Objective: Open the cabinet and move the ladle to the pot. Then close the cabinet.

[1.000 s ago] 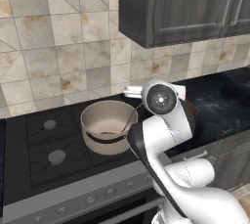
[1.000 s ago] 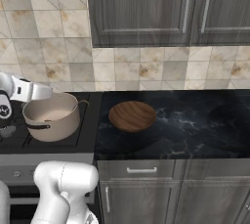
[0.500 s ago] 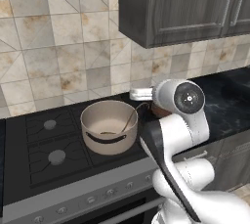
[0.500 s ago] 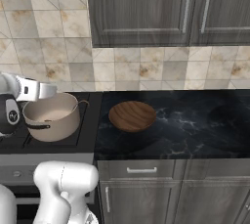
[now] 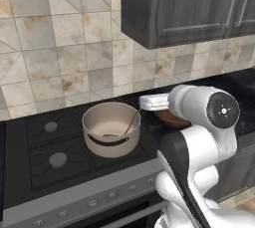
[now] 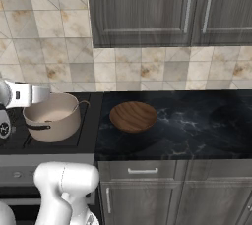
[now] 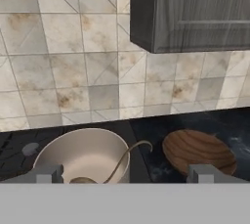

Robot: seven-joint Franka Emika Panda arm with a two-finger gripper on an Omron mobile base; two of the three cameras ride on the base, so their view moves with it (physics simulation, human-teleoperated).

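The tan pot (image 5: 112, 145) stands on the stove's right front burner, also seen in the right base view (image 6: 51, 126) and the hand view (image 7: 49, 152). The ladle (image 5: 130, 123) lies inside it, its brown bowl on the pot's floor and its thin curved handle (image 7: 126, 155) leaning over the right rim. My gripper (image 7: 126, 175) is open and empty, hovering just in front of and above the pot, fingertips (image 7: 49, 174) set wide apart. The dark wood-grain cabinet (image 6: 142, 8) hangs above the counter with both doors shut (image 5: 194, 3).
A brown wooden bowl (image 6: 133, 116) sits on the black marble counter (image 6: 197, 126) right of the stove. The black cooktop (image 5: 45, 147) has free burners on the left. Drawer units (image 6: 142, 189) run under the counter. A tiled wall (image 7: 73, 56) stands behind.
The arm's big joint has swung rightward in the left base view, the hand staying near the pot's right rim. Ladle, pot and cabinet doors have not moved.
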